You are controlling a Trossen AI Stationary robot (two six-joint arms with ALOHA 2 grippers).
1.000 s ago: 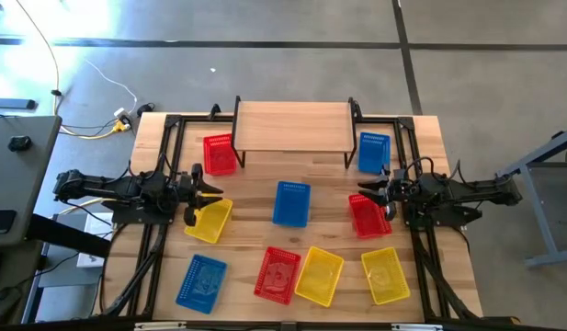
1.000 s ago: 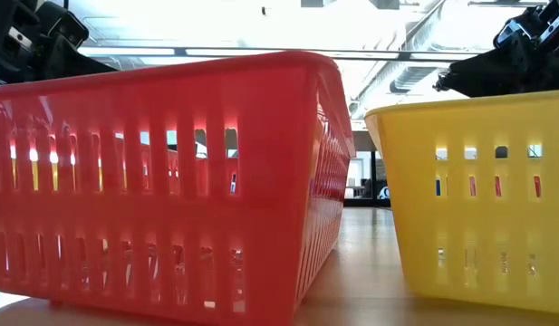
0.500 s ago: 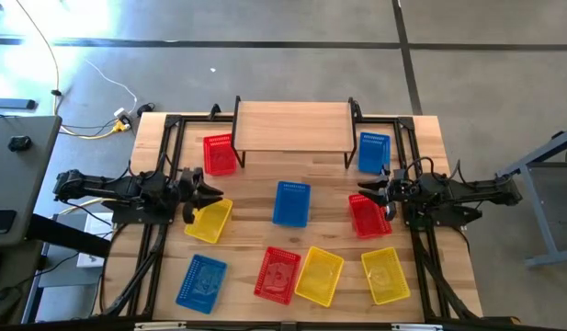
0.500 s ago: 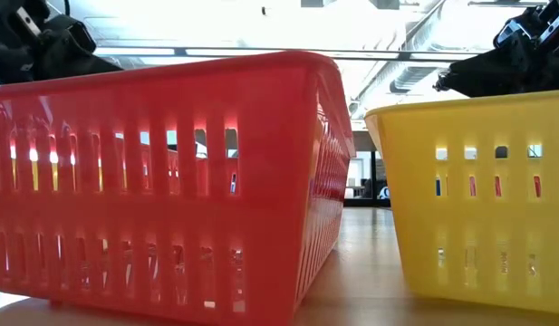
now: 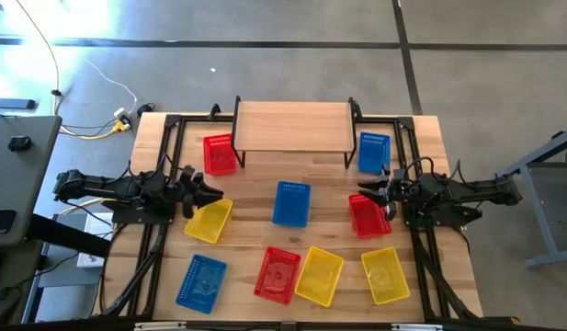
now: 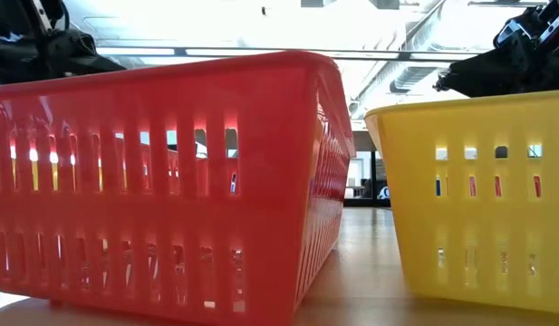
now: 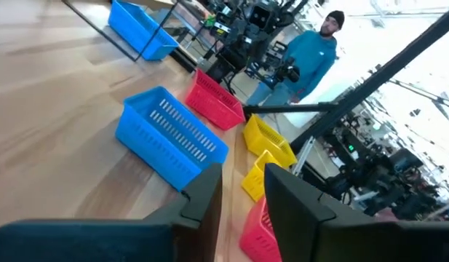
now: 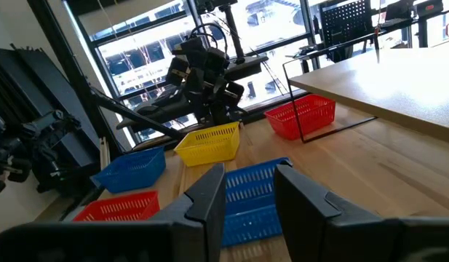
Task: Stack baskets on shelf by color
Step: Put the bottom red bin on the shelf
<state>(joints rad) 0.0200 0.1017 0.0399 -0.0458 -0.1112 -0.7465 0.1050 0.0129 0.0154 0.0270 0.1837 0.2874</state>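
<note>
L gripper (image 5: 212, 191) at table's 9 o'clock, jaws apart, empty, over yellow basket (image 5: 208, 221); R gripper (image 5: 368, 194) at 3 o'clock, jaws apart, by red basket (image 5: 368, 216); shelf (image 5: 292, 126) at 12, bare; low view blocked by two near baskets.

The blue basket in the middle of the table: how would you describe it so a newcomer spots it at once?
Start at the shelf at the table's far edge. Straight in front of it, on the open tabletop, lies the blue basket. The other two blue baskets sit by the shelf's right legs and at the near left; only this one is central.
</note>
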